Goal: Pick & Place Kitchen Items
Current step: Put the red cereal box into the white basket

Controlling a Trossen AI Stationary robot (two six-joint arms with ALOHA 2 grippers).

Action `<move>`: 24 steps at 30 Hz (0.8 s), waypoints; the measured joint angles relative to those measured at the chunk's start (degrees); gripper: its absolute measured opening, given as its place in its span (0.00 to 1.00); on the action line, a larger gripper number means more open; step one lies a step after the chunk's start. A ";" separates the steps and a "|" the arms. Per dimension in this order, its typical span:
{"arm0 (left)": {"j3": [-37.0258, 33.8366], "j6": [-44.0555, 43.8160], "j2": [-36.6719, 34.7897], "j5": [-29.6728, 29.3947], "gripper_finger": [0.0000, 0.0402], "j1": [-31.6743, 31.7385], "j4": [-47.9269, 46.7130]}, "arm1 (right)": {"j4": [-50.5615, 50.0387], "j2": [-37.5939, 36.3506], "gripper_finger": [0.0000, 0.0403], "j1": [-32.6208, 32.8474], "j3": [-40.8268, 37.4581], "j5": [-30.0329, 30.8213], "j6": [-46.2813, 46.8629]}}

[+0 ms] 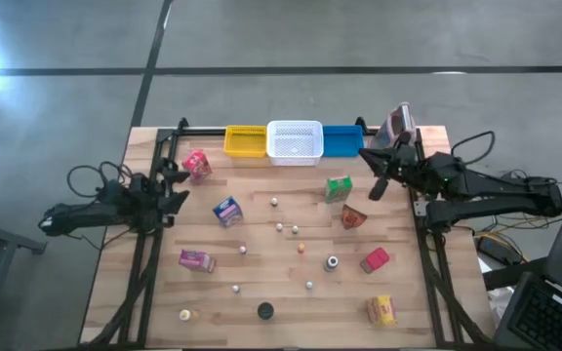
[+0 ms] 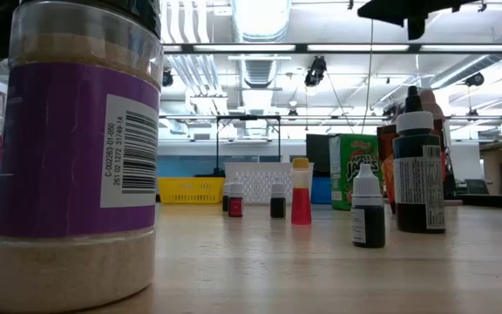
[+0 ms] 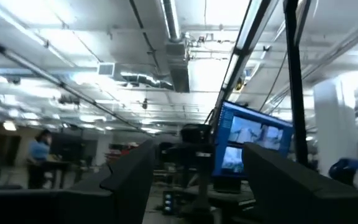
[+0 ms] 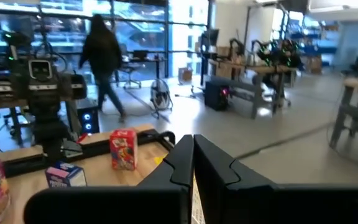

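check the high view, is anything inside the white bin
No, the white bin shows only its bare mesh floor, and the packets and small pieces all lie out on the table.

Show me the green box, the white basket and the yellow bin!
green box (image 1: 338, 187), high view, middle of its top face.
white basket (image 1: 295, 130), high view, its far rim.
yellow bin (image 1: 245, 150), high view, its near rim.

Two dark, jointed arms, black throughout, with looping black cables trailing off each base. Left gripper (image 1: 177, 185) and right gripper (image 1: 377, 187): blocky, angular matte-black fingers.
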 joint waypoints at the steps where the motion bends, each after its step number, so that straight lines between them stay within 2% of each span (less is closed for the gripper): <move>1: -0.01 -0.31 0.00 0.00 0.62 0.00 0.02 | 0.01 0.84 0.02 -0.07 0.34 0.06 0.94; 6: 0.10 3.31 0.02 -1.68 0.62 0.04 0.38 | 0.05 3.68 0.02 -0.11 1.45 1.39 5.46; 9: 2.87 4.20 0.47 -9.38 0.62 0.04 -4.89 | -0.20 5.35 0.02 -1.23 1.79 4.04 6.97; 12: 10.46 5.75 1.45 -18.08 0.62 0.04 -20.99 | -0.24 6.95 0.02 -3.18 1.99 4.52 9.02; 16: 22.24 3.01 5.25 -25.44 0.62 0.04 -42.91 | -0.28 9.43 0.02 -5.37 1.96 4.44 11.91; 19: 29.59 -1.16 8.91 -29.94 0.62 0.04 -54.45 | -0.27 11.25 0.02 -6.64 2.05 3.51 13.91; 24: 38.78 -7.95 17.50 -36.39 0.62 0.04 -72.33 | -0.24 13.86 0.02 -8.56 3.73 -1.70 15.39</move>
